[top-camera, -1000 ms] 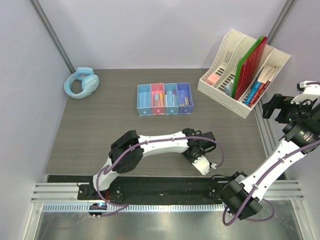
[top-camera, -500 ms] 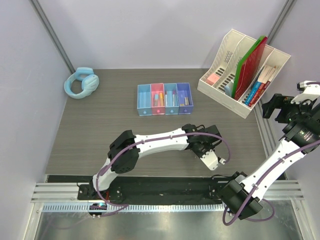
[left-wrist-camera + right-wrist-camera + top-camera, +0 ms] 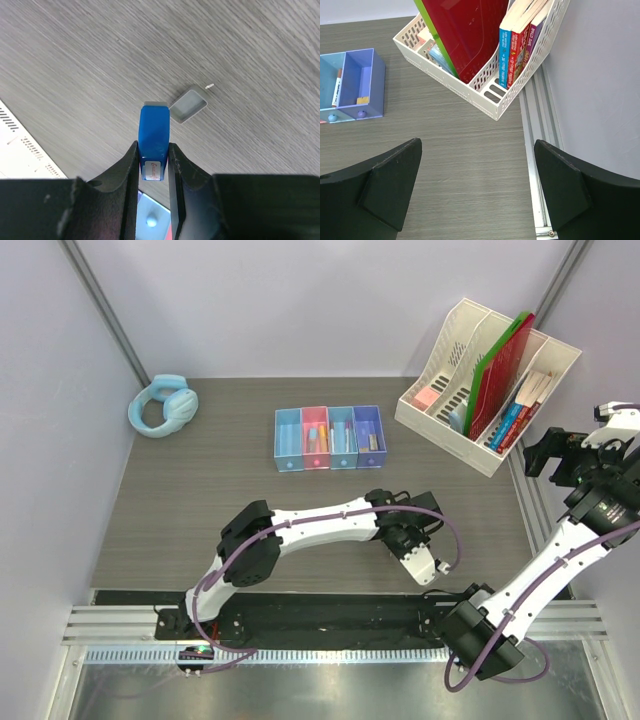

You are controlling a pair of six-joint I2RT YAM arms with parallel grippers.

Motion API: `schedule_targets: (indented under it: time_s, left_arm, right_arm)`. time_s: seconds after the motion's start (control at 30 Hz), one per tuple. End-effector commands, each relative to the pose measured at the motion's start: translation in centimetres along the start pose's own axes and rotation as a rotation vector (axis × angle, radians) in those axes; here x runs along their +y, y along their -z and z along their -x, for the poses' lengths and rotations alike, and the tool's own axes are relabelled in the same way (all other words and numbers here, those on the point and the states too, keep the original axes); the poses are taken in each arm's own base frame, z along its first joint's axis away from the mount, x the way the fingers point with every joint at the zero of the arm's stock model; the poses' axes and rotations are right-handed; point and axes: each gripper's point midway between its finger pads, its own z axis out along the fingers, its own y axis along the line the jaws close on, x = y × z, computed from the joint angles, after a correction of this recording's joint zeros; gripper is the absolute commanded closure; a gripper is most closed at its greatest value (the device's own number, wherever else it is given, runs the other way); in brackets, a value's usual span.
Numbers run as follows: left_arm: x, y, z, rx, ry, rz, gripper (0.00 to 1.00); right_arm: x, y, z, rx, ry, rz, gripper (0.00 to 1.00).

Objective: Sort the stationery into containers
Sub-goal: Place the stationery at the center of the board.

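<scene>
Fingers (image 3: 127, 170) of the left gripper (image 3: 153, 162) pinch the blue block (image 3: 154, 132) at frame centre, a small grey open tray lying just beyond on the table (image 3: 75, 60). Right gripper (image 3: 477, 146) gapes wide, holding nothing, at lower frame. The 4 containers (image 3: 330, 462) sit upper centre overhead.

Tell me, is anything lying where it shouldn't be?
Yes. A small grey open tray lies loose on the table, outside the bins, just past the blue block pinched in the left gripper.
</scene>
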Motion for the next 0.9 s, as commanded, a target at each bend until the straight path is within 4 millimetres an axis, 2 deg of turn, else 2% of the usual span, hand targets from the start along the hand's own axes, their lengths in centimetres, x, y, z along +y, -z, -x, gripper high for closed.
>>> schedule_targets:
  time_s: [0.0,0.07,0.27,0.37,0.53,0.63,0.77,0.87]
  left_arm:
    - [-0.4,-1.0,0.5,-0.023,-0.027,-0.005,1.00]
    - [-0.9,-1.7,0.1,-0.010,-0.028,-0.011,1.00]
    - [-0.8,-2.2,-0.2,0.003,-0.018,0.029,1.00]
    - [0.6,-1.3,-0.3,-0.004,-0.018,0.075,1.00]
    - [1.6,0.6,0.5,-0.047,-0.049,0.086,1.00]
    - [1.1,1.1,0.5,-0.049,-0.084,0.066,1.00]
    - [-0.5,0.4,-0.4,-0.033,-0.127,0.011,1.00]
    - [-1.1,0.6,-0.7,-0.046,-0.141,-0.018,1.00]
  right_arm:
    - [0.3,0.9,2.1,-0.060,0.038,-0.016,0.00]
    - [0.4,0.9,2.1,-0.062,0.031,-0.013,0.00]
    - [0.5,1.3,2.4,-0.068,0.029,-0.027,0.00]
    - [0.5,1.4,2.7,-0.067,0.026,-0.035,0.00]
    - [0.4,1.5,2.9,-0.062,0.013,-0.038,0.00]
    - [0.4,1.7,3.3,-0.068,0.010,-0.045,0.00]
    - [0.6,2.1,3.8,-0.078,0.011,-0.051,0.00]
    - [0.6,2.3,3.7,-0.075,0.018,-0.061,0.00]
